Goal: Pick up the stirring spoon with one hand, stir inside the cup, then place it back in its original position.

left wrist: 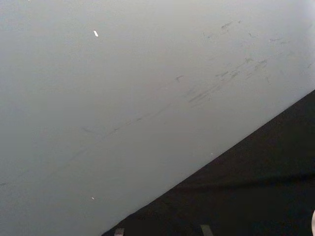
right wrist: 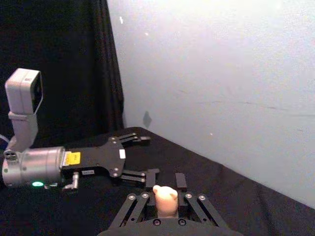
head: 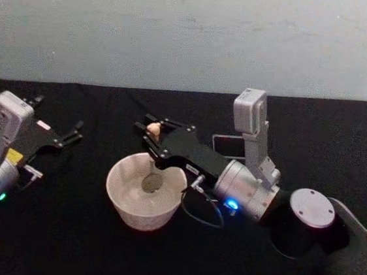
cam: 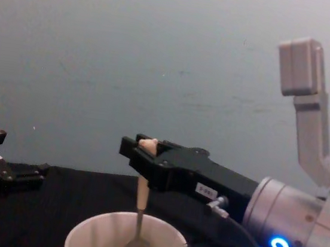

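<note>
Over the cup (head: 137, 217), the right tool (head: 151, 133) pinches the stirring spoon (cam: 141, 202); left tool (right wrist: 146, 157) spread, parked.

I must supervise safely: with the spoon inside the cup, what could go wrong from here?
The right gripper pinches the stirring spoon only near its bear head, so it might swivel or slip. Its bowl hangs low in the cup, which stands free; a wide stir could push or tip it. The left gripper idles at the left, away from it.
</note>
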